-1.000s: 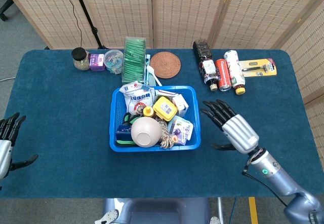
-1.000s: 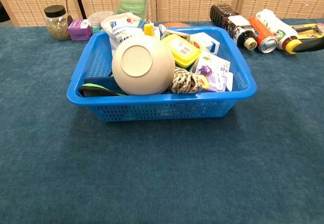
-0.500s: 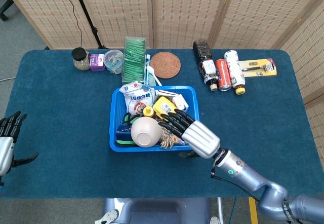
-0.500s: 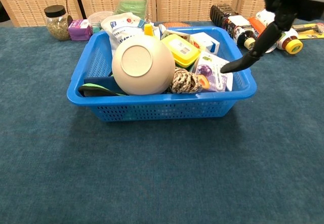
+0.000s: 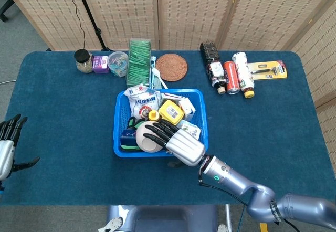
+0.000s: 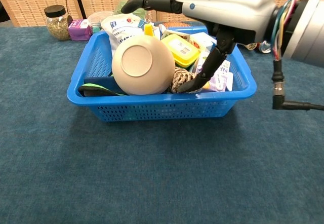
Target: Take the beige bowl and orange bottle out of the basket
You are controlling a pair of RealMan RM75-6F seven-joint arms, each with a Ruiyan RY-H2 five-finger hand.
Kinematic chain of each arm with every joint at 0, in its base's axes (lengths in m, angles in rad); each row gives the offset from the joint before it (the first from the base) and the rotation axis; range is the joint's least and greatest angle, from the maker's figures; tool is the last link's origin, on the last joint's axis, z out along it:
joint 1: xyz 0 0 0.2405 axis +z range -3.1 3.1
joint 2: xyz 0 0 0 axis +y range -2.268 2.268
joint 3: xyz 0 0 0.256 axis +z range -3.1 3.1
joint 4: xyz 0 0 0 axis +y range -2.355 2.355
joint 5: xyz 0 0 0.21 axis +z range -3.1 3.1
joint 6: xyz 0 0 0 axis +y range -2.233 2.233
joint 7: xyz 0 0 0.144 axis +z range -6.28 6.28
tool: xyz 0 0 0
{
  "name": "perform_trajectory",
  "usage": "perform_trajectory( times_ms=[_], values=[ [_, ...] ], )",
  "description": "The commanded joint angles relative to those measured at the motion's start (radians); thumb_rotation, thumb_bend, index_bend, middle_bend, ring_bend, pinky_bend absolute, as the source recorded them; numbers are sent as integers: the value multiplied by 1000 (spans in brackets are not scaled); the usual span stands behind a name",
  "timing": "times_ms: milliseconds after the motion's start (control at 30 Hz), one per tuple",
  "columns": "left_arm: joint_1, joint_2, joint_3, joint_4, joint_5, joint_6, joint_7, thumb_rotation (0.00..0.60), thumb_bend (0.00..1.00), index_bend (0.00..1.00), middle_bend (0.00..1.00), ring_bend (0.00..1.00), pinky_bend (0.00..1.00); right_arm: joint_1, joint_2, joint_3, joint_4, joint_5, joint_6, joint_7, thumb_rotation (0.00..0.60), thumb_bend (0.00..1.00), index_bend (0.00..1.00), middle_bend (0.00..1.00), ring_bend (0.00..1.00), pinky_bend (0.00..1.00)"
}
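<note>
The right robot hand (image 5: 176, 140) has swept in from the open blue surface (image 5: 63, 122) on the right to hover over the blue plastic basket (image 5: 121, 150), its dark fingers (image 5: 157, 131) spread apart above the round beige bowl (image 5: 147, 137) and its thumb angled down beside the bowl; it grasps nothing yet, and whether the fingertips already touch the bowl cannot be told. The bowl lies tipped on its side at the basket's front left, base facing the chest camera, leaning among the packets. The small orange bottle (image 5: 153, 115) with a yellow cap stands just behind it, between a white pouch (image 5: 143, 101) and a yellow-lidded box (image 5: 171, 111). Both task items remain inside, so this looks like the reach for the bowl, with closing and lifting to come. The left robot hand (image 5: 8, 145) has stayed at the surface's left edge, released and empty.
</note>
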Motion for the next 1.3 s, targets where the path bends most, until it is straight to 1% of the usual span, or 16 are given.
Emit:
perform_trajectory(
  times_ms=[33,233,433,733,967,1133,1300],
  values=[
    [0,-1,2,0,3,0,2,600,63,0,0,0,0,24,-53,12,11,47,-29,-68,600,0,0,0,0,0],
    [8,1,19,-9,34,14,22,600,63,0,0,0,0,46,-107,31,11,132,-58,-182,600,0,0,0,0,0],
    [19,12,40,-20,74,26,24,600,63,0,0,0,0,64,-138,55,0,220,-70,-287,600,0,0,0,0,0],
    [35,17,51,-20,112,56,10,600,64,0,0,0,0,83,-149,75,4,300,-65,-355,600,0,0,0,0,0],
    [47,22,54,-18,130,79,-8,600,63,0,0,0,0,97,-162,75,22,326,-56,-378,600,0,0,0,0,2],
    [48,23,53,-16,131,79,-15,600,64,0,0,0,0,108,-173,73,37,338,-52,-392,600,0,0,0,0,41],
    [50,26,50,-14,128,82,-25,600,63,0,0,0,0,117,-183,65,49,349,-52,-403,600,0,11,0,4,154]
  ],
)
